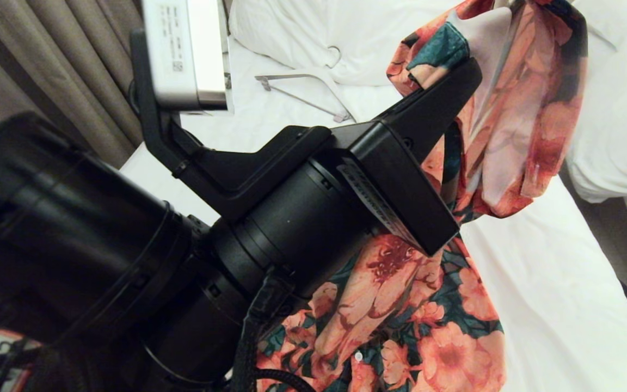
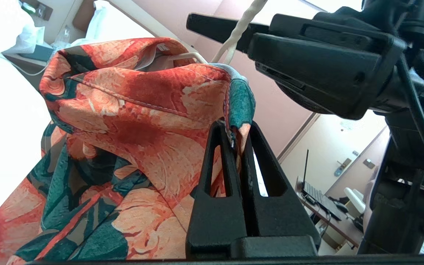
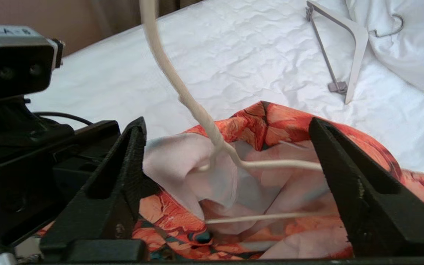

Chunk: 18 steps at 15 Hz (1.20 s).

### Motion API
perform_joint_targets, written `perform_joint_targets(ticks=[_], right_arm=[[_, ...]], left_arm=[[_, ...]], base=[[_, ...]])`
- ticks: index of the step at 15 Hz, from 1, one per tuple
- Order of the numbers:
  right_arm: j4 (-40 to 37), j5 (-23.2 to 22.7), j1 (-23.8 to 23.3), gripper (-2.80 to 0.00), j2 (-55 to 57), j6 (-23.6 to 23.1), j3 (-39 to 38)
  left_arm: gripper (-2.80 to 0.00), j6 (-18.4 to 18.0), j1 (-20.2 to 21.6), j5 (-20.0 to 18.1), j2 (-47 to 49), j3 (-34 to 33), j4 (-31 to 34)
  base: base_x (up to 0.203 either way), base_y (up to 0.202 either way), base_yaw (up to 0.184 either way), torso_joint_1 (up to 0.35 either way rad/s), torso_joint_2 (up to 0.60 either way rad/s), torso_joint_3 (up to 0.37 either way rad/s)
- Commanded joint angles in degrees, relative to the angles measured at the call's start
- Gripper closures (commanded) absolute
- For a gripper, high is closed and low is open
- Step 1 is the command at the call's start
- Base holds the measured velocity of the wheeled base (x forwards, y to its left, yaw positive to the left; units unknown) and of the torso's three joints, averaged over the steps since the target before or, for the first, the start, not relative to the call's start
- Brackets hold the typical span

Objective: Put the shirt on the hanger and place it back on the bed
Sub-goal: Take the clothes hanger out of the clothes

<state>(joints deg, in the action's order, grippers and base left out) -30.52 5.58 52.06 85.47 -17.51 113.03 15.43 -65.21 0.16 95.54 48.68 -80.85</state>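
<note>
Pinching shirt (image 2: 134,110) edge, left pincer (image 2: 236,136); right pincer (image 3: 226,147) open round hanger (image 3: 197,110).

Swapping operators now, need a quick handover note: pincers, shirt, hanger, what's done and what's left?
Left pincer: shut on the floral shirt at its collar edge, holding it up above the bed.
Right pincer: open, straddling the collar opening, gripping nothing.
Wire hanger: inside the shirt's neck, hook sticking up out of it.
Spare flat hanger lies near the pillows.
Left: check the shirt's seating, lay it on the bed.
</note>
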Motion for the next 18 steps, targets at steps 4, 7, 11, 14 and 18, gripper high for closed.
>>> perform_joint_targets(ticks=[4,7,11,14,18], right_arm=[[0.6,0.1,0.8,0.0,0.9,-1.6,0.0],[1.0,0.2,0.8,0.0,0.8,-1.6,-0.2],[0.9,0.2,0.8,0.0,0.5,-1.2,-1.0],[0.9,1.6,0.8,0.0,0.2,-1.1,-1.8],[0.9,2.6,0.8,0.0,0.2,-1.2,-1.8]], left_arm=[[0.0,0.1,0.0,-0.1,0.0,0.0,-0.5],[0.0,0.0,0.1,-0.2,0.0,-0.1,-0.5],[0.0,0.0,0.2,-0.2,-0.4,-0.4,-0.4],[0.0,0.0,0.4,-0.2,-0.4,-0.4,-0.2],[0.0,-0.4,0.6,-0.6,-0.8,-0.2,2.2]], base=[[0.0,0.0,0.0,0.0,0.0,0.0],[0.0,0.0,0.0,0.0,0.0,0.0],[0.0,0.0,0.0,0.0,0.0,0.0],[0.0,0.0,0.0,0.0,0.0,0.0],[0.0,0.0,0.0,0.0,0.0,0.0]])
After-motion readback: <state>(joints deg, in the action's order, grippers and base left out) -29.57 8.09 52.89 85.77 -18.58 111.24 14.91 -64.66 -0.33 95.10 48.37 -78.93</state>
